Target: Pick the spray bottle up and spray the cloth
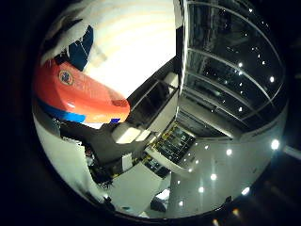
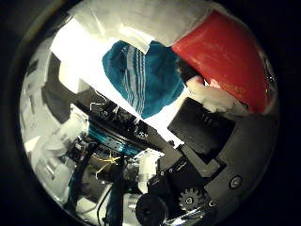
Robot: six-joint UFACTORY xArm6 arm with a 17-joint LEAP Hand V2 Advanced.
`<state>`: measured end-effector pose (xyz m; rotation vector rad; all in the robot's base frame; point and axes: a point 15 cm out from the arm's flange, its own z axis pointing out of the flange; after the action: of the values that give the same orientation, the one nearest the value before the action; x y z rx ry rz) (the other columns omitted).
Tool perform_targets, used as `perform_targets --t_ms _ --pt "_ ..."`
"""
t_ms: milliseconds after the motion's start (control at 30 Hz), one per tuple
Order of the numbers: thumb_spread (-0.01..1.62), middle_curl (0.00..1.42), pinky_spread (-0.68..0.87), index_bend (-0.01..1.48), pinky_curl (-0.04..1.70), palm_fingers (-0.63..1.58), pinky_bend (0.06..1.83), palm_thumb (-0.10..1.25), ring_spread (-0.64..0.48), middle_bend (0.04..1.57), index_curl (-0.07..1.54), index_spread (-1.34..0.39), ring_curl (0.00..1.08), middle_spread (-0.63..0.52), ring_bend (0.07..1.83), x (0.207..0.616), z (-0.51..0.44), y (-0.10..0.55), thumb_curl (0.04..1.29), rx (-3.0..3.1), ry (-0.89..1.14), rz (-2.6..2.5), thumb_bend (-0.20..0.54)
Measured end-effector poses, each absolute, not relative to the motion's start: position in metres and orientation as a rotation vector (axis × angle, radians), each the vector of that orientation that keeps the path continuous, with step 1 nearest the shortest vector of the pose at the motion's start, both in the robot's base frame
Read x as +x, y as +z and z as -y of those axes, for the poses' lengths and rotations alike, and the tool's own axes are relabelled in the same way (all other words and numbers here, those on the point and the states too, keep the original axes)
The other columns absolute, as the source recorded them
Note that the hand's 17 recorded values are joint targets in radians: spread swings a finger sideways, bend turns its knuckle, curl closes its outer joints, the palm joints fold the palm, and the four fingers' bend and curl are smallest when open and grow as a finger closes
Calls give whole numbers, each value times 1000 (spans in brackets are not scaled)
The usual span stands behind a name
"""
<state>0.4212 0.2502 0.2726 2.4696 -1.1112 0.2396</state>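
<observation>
In the little-finger-side view the orange spray bottle (image 1: 80, 92) filled the near side, close against the palm and lifted above the white desk (image 1: 136, 42), with a dark glass wall and ceiling lights of the room behind. In the thumb-side view the blue striped cloth (image 2: 141, 80) lay on the desk beside the bottle. The hand (image 2: 202, 165) seemed curled around the bottle, though the fingers were hard to see, so the nozzle should be aimed at the cloth before squeezing.

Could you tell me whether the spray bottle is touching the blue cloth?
Cannot tell. In the thumb side view the red spray bottle sits close to the palm and beside the blue cloth, but a dark part covers the spot where they would meet.
</observation>
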Motion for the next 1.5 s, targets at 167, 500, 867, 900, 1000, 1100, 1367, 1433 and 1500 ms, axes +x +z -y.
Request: perform_targets --t_ms 167,500,867,900,1000,1100,1367,1433,1500 --pt "709 721 -138 1068 1609 1102 1000 1030 -227 1427 977 -256 867 -98 1324 425 -297 299 910 2696 137 1274 -18" --pt "750 718 -123 1035 1612 1097 1003 1016 -237 1426 997 -267 864 -98 1329 439 -382 357 901 2990 -256 1744 -18" --pt "770 729 -110 1003 1615 1097 1011 1026 -235 1420 1018 -276 856 -109 1351 516 -377 353 896 3008 -173 2395 -15" --pt "770 729 -112 1001 1615 1099 1010 1026 -234 1419 1019 -277 854 -109 1353 520 -373 345 896 2975 -186 2463 -16" --pt "775 729 -116 996 1615 1101 1009 1031 -232 1412 1023 -278 849 -110 1357 536 -367 318 895 2899 -228 2592 -16" --pt "776 729 -118 988 1604 1103 1005 1032 -229 1409 1023 -278 842 -110 1360 543 -367 290 894 2848 -290 2651 -16" --pt "776 732 -124 979 1591 1102 1006 1044 -216 1407 1028 -281 830 -110 1369 554 -361 217 886 2737 -453 2725 -17" --pt "774 733 -126 977 1589 1102 1006 1048 -214 1407 1029 -282 828 -110 1370 556 -361 206 886 2731 -456 2718 -15" --pt "775 733 -127 976 1588 1102 1007 1047 -213 1407 1031 -283 826 -110 1372 557 -361 196 887 2724 -458 2707 -16"
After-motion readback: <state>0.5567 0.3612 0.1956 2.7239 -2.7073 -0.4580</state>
